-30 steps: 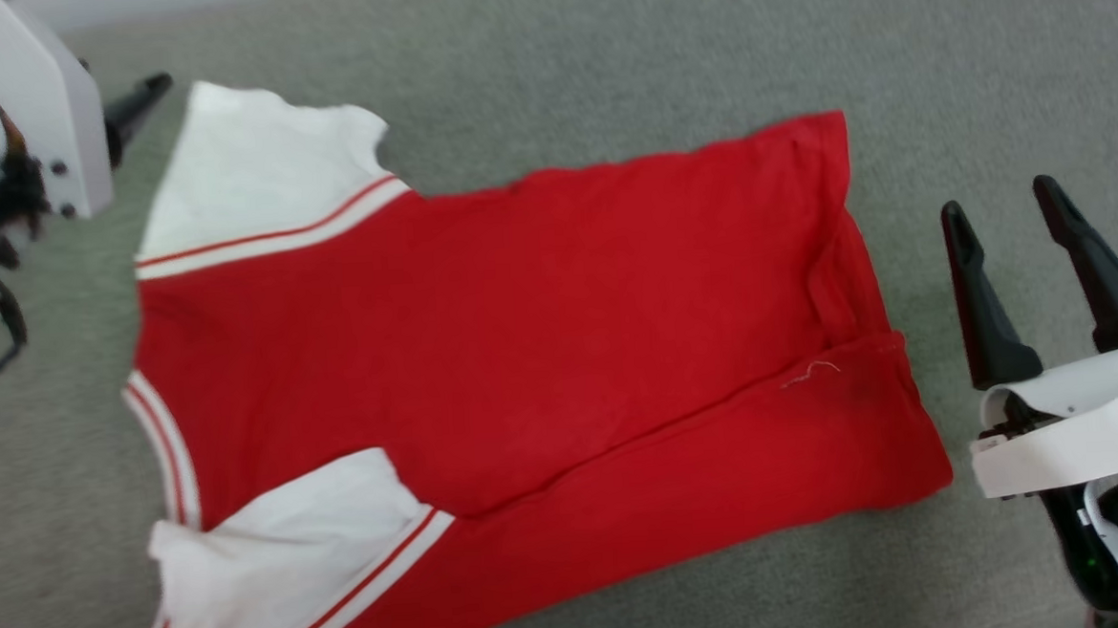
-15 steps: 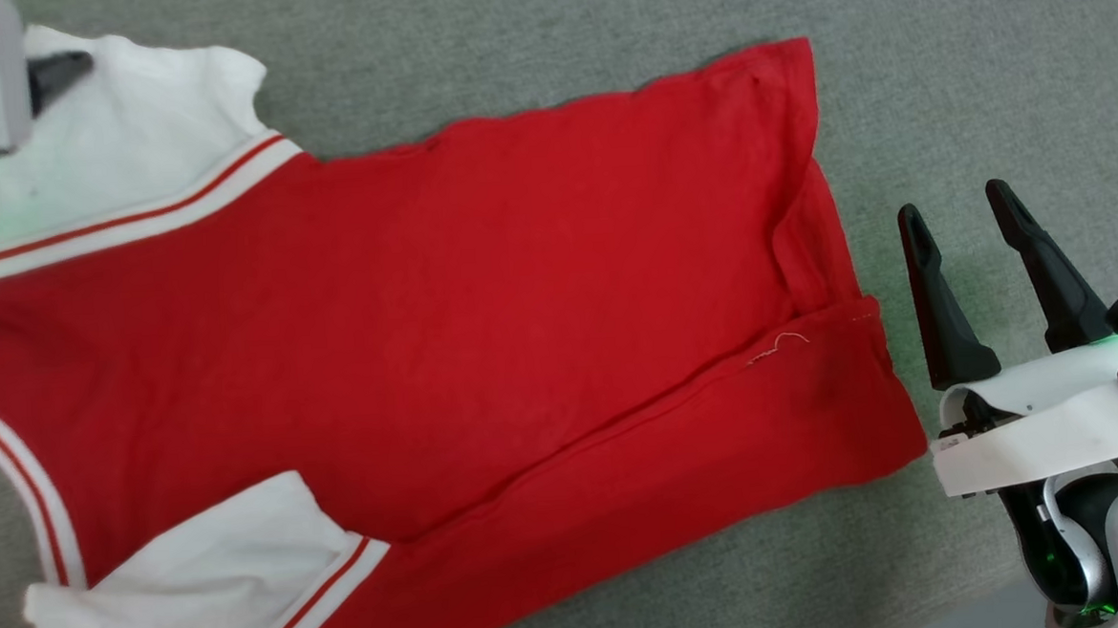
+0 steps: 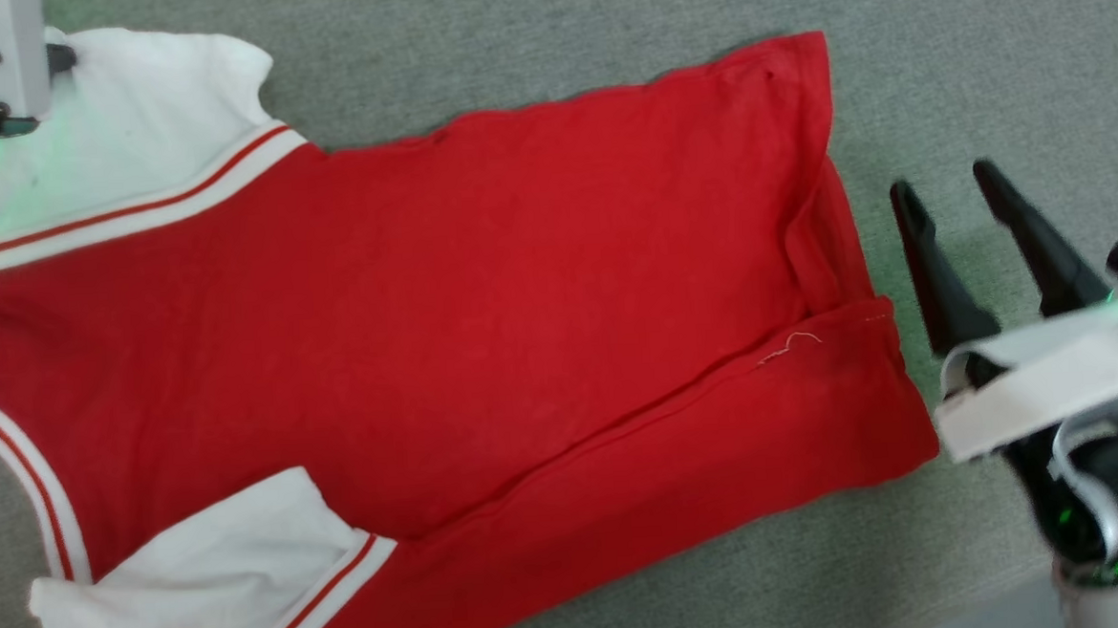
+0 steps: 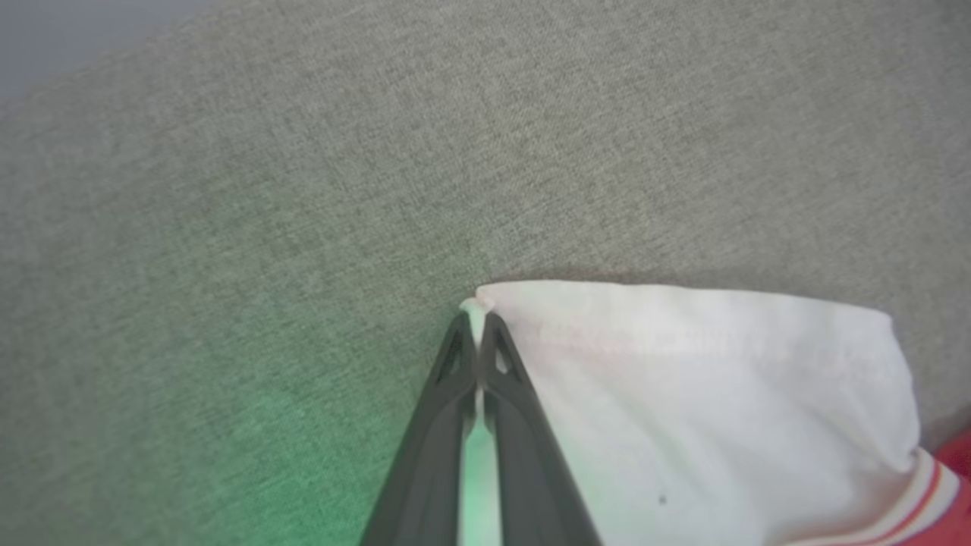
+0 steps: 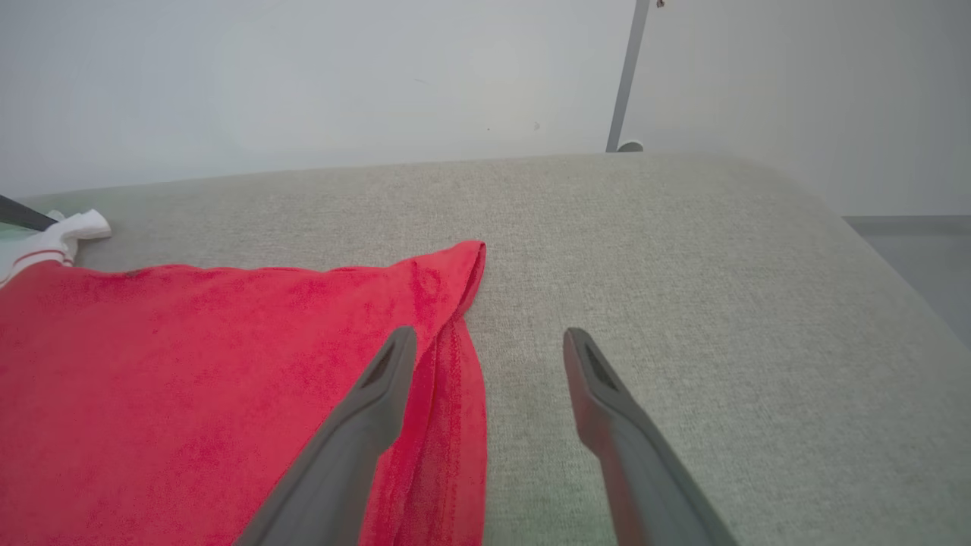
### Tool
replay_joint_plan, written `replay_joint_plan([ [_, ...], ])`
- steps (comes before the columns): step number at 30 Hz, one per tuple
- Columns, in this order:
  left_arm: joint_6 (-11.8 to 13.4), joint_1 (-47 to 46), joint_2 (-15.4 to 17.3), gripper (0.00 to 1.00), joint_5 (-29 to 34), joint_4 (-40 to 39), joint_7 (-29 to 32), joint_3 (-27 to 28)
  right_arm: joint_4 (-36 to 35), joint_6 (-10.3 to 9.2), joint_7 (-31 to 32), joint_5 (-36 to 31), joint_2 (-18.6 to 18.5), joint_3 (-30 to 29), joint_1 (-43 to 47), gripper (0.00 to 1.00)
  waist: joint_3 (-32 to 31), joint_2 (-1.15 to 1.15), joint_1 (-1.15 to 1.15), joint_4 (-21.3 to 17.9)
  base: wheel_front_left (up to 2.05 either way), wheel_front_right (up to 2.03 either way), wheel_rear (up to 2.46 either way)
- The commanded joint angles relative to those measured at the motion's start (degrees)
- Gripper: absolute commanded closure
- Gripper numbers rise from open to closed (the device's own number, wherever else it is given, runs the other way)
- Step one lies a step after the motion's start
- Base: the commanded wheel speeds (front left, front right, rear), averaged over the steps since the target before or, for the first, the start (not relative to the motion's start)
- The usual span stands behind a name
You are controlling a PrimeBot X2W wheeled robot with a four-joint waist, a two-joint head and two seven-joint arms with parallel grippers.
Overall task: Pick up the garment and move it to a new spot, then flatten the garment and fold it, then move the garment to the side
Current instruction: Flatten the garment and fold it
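The garment (image 3: 481, 289), a red shirt with white sleeves and red-striped trim, lies spread on the grey fabric surface (image 3: 601, 25). Its hem end points right, where one edge is folded over. My left gripper (image 4: 476, 315) is shut on the outer corner of the far white sleeve (image 4: 683, 394); a bit of white cloth shows between its tips. In the head view that gripper (image 3: 58, 58) is at the top left. My right gripper (image 3: 944, 182) stands open just right of the hem, touching nothing. In the right wrist view its fingers (image 5: 364, 425) straddle the hem's edge (image 5: 463, 318).
The grey surface extends bare beyond the shirt to the back and right. Its right edge (image 5: 895, 258) drops to a grey floor (image 5: 925, 258). A white wall (image 5: 303, 76) and a thin pole (image 5: 626, 76) stand behind.
The left gripper has shut on the corner of the far white sleeve. The head camera has shifted, so the shirt sits further left in view. The right gripper stays open.
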Motion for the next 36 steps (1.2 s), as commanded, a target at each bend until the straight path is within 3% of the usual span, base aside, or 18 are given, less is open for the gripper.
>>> replay_joint_plan([
  [1, 0.0, 3.6, -0.8, 1.00, -0.4, 0.6, 1.0, -1.4, -0.2, -0.04, 2.7, 0.9, -0.2, -0.7, -2.2, 0.00, -0.1, 0.00, 0.00, 0.4, 0.00, 0.00, 0.00],
  [9, -0.1, 2.8, -3.1, 1.00, -0.5, 0.7, -0.6, -1.0, 4.6, -0.04, 22.3, 3.8, -1.9, -1.6, -13.7, 0.00, 0.0, 0.00, 0.00, 2.5, 0.00, 0.00, 0.00],
  [10, -0.1, 2.8, -3.1, 1.00, -0.5, 0.7, -0.6, -1.0, 4.6, -0.04, 22.3, 3.8, -1.9, -1.6, -13.7, 0.00, 0.0, 0.00, 0.00, 2.5, 0.00, 0.00, 0.00],
  [15, -0.5, 1.8, -4.4, 1.00, -0.3, 1.0, -1.4, -1.0, 12.3, -0.04, 32.9, 4.6, -3.4, -1.5, -21.7, 0.00, 0.5, 0.00, 0.00, 4.0, 0.00, 0.00, 0.00],
  [25, -1.1, 0.8, -6.0, 1.00, -0.2, 2.3, -3.0, -0.8, 27.4, -0.03, 44.7, 9.2, -3.9, 0.8, -33.2, 0.00, 1.5, 0.00, 0.00, 5.5, 0.00, 0.00, 0.00],
  [26, -1.3, 0.8, -6.1, 1.00, -0.3, 2.4, -3.2, -0.8, 28.7, -0.03, 45.4, 9.6, -3.9, 1.3, -33.7, 0.68, 1.6, 0.00, 0.00, 5.5, 0.00, 0.00, 0.00],
  [27, -1.4, 0.8, -6.2, 1.00, -0.3, 2.6, -3.3, -0.8, 30.1, -0.03, 46.2, 9.6, -4.1, 1.6, -34.1, 1.00, 1.6, 0.00, 0.00, 5.6, 0.00, 0.00, 0.00],
  [36, -2.1, 0.6, -7.1, 1.00, -1.2, 3.9, -6.3, 0.6, 34.8, -0.03, 45.8, 10.1, -5.9, 4.1, -37.6, 1.00, 0.4, 0.00, 0.00, 7.0, 0.00, 0.00, 0.00],
])
